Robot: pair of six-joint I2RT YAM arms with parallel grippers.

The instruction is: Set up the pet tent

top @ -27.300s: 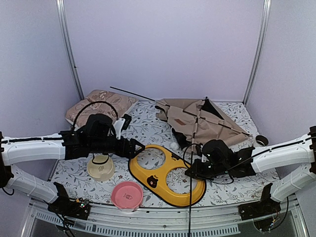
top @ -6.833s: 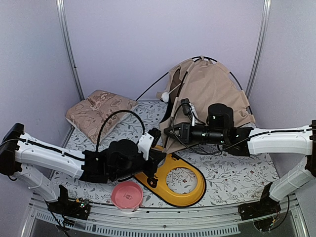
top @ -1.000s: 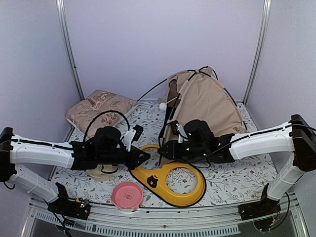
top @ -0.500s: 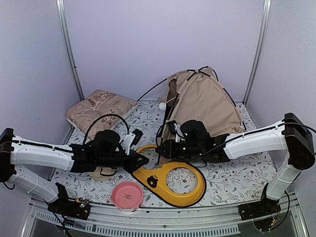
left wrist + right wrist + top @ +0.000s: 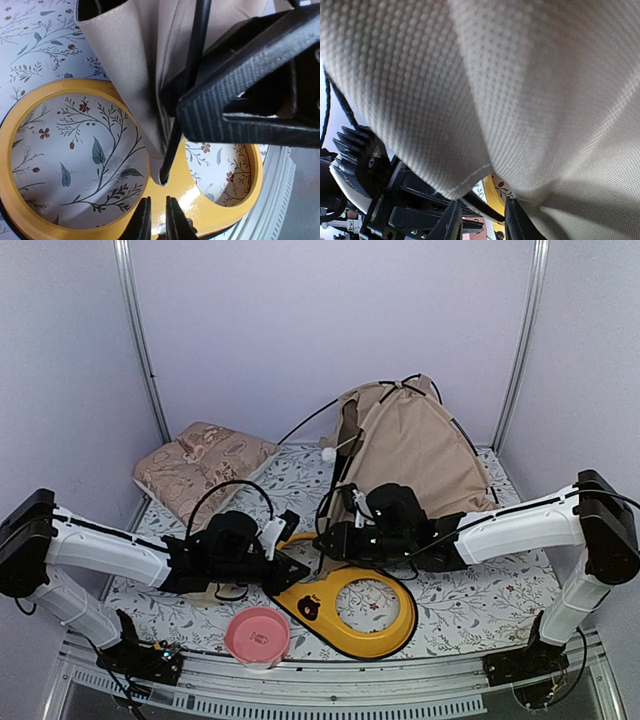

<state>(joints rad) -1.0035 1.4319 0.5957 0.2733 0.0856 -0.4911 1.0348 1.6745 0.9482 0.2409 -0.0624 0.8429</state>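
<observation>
We are finding the pet tent [image 5: 420,445] standing at the back right of the table [image 5: 480,605], its beige fabric arching up under black poles and its white pom-pom [image 5: 328,453] hanging beside the doorway. The work is centring on its front left corner. There the fabric corner [image 5: 130,85] is tapering to a point and one black pole [image 5: 194,60] is running down alongside it, its tip hanging just over the yellow feeder tray [image 5: 395,632]. We are judging this to be the seating step, with the tent mostly raised and this pole end not yet visibly tucked into its corner. The right gripper [image 5: 482,222] is reaching in at that corner, its fingers standing partly apart on either side of the pole with fabric draping over them. We cannot tell whether they are actually pinching pole or cloth. The left gripper [image 5: 156,220] is pointing at the pole tip from close by, over the tray, its fingers drawn almost together with nothing between them. As we are reading it, the next move is calling for the pole to be steadied while its tip is guided into the corner. The corner would then go down on the table beside the tray rather than on it. Further out, the floral pillow [image 5: 205,465] is lying at the back left and a pink bowl [image 5: 257,633] is sitting at the near edge.
</observation>
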